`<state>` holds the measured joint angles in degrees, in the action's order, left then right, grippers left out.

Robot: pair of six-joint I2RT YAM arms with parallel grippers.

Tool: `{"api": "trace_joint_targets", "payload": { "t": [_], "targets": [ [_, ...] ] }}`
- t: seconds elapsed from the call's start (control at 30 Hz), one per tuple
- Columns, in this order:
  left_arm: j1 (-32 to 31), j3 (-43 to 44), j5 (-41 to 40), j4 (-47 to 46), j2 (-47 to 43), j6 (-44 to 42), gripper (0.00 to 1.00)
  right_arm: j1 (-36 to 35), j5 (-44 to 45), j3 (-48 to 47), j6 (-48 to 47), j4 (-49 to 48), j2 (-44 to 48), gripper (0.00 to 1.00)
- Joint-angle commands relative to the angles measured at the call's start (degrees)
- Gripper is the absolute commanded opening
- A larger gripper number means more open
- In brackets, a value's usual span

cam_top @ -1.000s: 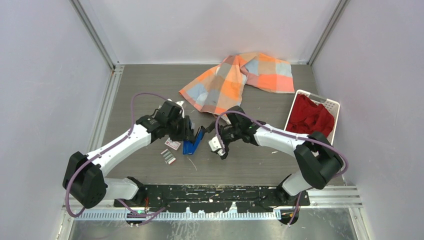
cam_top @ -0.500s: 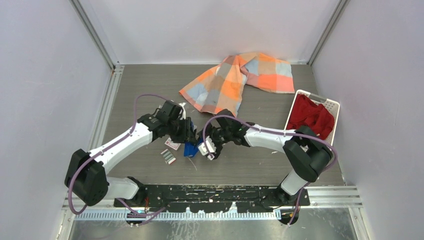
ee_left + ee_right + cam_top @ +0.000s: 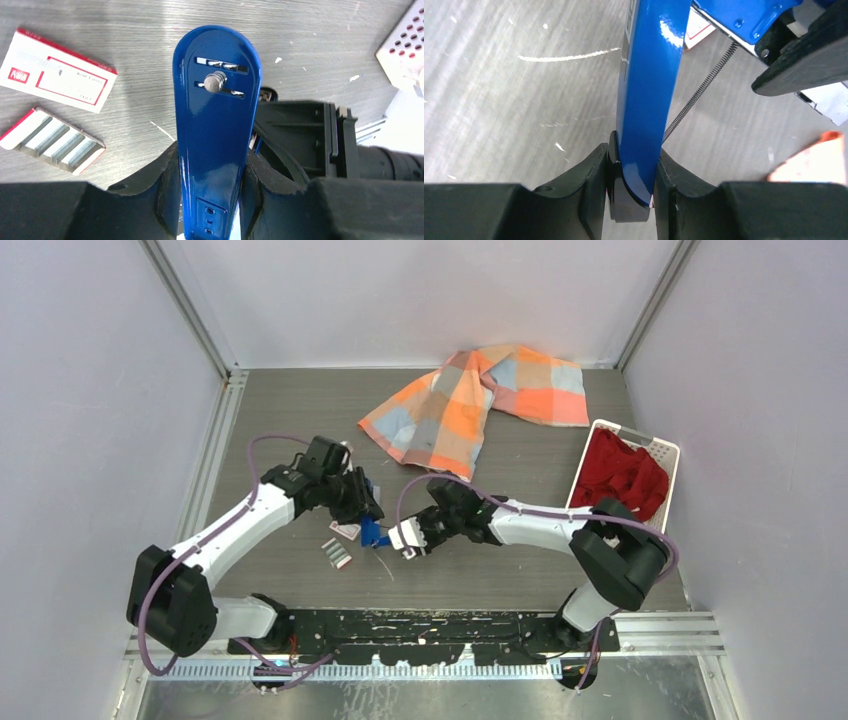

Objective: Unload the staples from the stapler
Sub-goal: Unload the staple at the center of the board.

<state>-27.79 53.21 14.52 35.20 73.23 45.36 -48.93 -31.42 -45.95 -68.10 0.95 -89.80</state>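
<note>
The blue stapler (image 3: 372, 532) stands hinged open between both arms at the table's middle left. My left gripper (image 3: 212, 200) is shut on its blue base (image 3: 216, 115), which points away from the camera with a silver rivet showing. From the right, my right gripper (image 3: 631, 185) is shut on the tip of the stapler's other blue arm (image 3: 649, 90). A thin spring (image 3: 696, 97) stretches behind that arm. Silver-grey staples (image 3: 52, 140) lie in strips in a small red-edged tray on the table, left of the stapler; the staples (image 3: 337, 553) also show from above.
A flat white-and-red packet (image 3: 57, 70) lies just beyond the staple tray. An orange and grey checked cloth (image 3: 470, 405) is spread at the back. A white basket (image 3: 662, 450) with red cloth stands at the right. Walls close three sides.
My right arm has swung left to the stapler, and its wide-open jaws have closed on the blue arm. The left gripper, still holding the stapler, has shifted slightly left.
</note>
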Motion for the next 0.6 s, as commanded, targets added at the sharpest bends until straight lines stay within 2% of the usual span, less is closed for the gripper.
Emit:
{"api": "trace_joint_targets", "payload": {
  "t": [0.0,0.13,0.3,0.47,0.57],
  "targets": [
    [1.4,3.5,-11.3,-5.4,3.6,12.1,0.00,-3.9,-6.6,-1.2,20.5,-2.2,1.5,0.09],
    [1.4,8.5,-19.0,2.2,9.2,15.0,0.00,-3.9,-11.3,-4.0,34.4,-2.6,-1.3,0.03],
    [1.6,11.7,-23.1,4.1,13.0,17.7,0.00,-3.6,-12.1,-7.2,41.0,-2.1,-4.6,0.02],
    [3.7,15.1,-27.4,5.7,14.3,20.0,0.00,1.1,-19.7,-6.9,48.8,-4.6,-6.2,0.02],
    [4.5,17.5,-26.9,6.1,17.2,20.3,0.00,4.3,-23.7,-6.6,54.1,-7.7,-7.6,0.01]
  ]
}}
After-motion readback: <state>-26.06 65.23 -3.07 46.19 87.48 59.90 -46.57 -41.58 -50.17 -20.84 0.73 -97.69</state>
